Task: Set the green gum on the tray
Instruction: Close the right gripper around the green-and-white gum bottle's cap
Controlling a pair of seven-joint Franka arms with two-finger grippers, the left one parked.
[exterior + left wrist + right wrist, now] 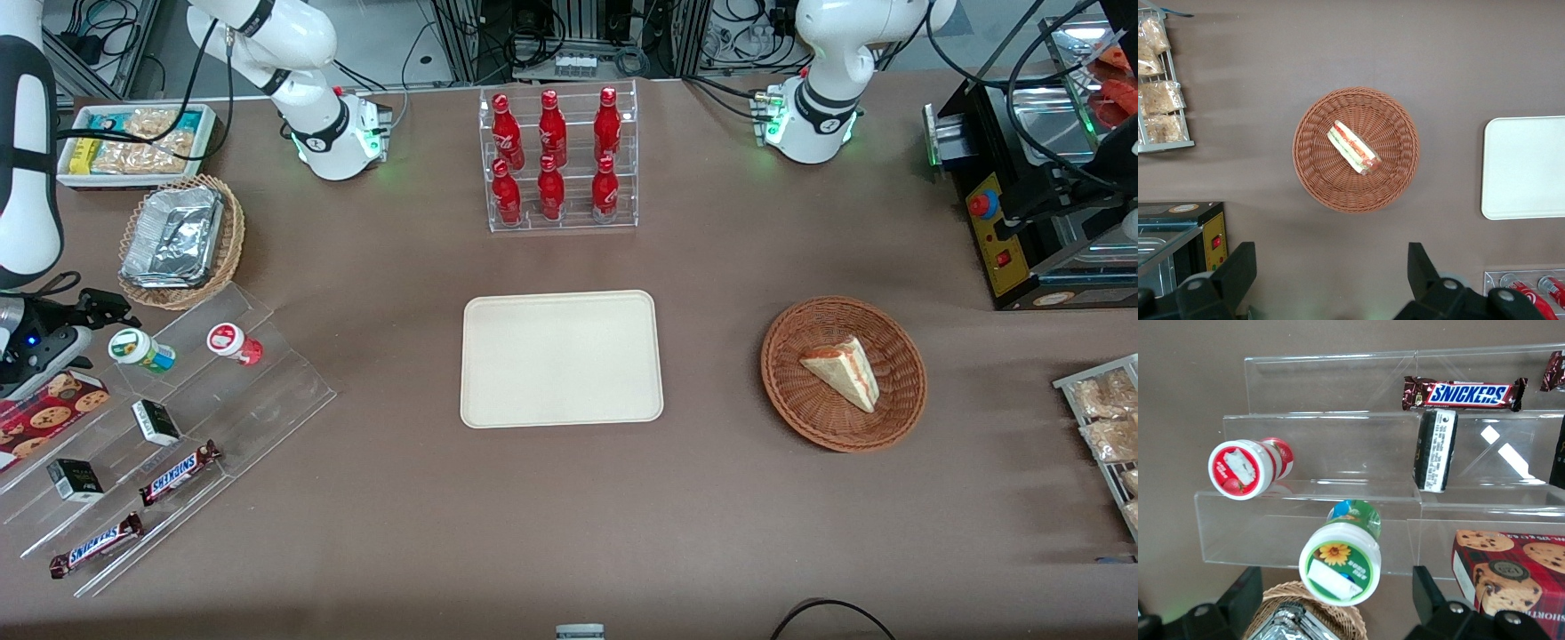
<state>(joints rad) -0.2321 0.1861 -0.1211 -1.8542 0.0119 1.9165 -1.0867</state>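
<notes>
The green gum (140,349) is a small bottle with a green-and-yellow label and a white lid. It lies on its side on an upper step of a clear acrylic stepped rack (276,391) at the working arm's end of the table. In the right wrist view the green gum (1340,561) shows lid-first between my fingers without touching them. My gripper (93,333) is open and empty beside the bottle; it also shows in the right wrist view (1335,580). The cream tray (560,358) lies bare at the table's middle, well apart from the rack.
A red-labelled gum bottle (234,343) lies beside the green one. The rack also holds Snickers bars (180,472), small black boxes (156,421) and a cookie box (49,409). A wicker basket of foil containers (180,240) and a white snack bin (133,142) stand near it. A cola bottle rack (556,160) stands farther from the front camera than the tray.
</notes>
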